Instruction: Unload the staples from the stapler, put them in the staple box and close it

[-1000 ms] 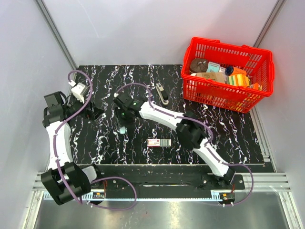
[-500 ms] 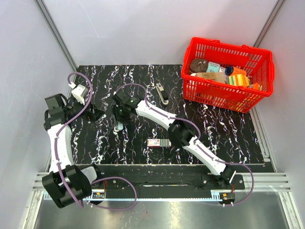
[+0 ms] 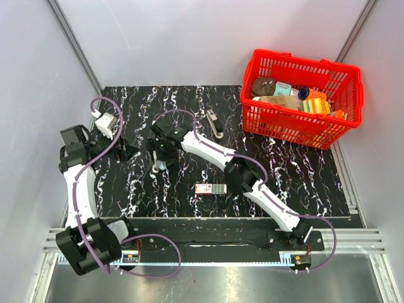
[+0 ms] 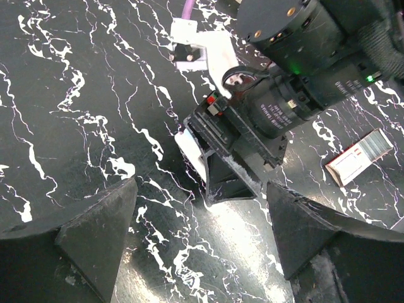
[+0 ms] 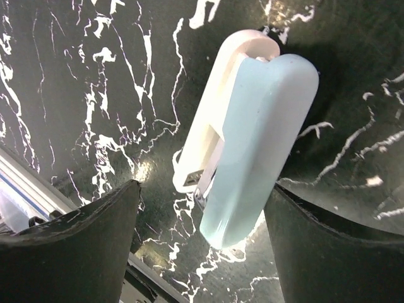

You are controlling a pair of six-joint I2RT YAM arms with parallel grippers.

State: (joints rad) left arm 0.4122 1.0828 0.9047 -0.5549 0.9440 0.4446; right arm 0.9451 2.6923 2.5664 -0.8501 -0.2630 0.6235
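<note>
Hovering w/ right gripper [image 5: 201, 214] spread wide over the pale blue stapler [image 5: 252, 145], which lies on the black marbled table [image 5: 76, 76] btwn my fingers, not gripped. Left gripper [image 4: 199, 227] also open & empty; right wrist [image 4: 297, 69] sits just ahead of its fingers, mostly hiding the stapler. Small red-white box [image 4: 356, 158] lies beyond its right finger.

seen from above, the stapler [image 3: 156, 169] is almost wholly hidden beneath the right hand [image 3: 161, 164]; only a pale sliver peeks out beside its fingertips. in the left wrist view it is again just a white strip behind that hand's body. in the right wrist view the slot at the stapler's near end is too dark to tell what is inside, and both fingers [image 5: 76, 246] run off the bottom edge. print on the small box [image 3: 211, 189], well apart from that hand, is too small to read.
</note>
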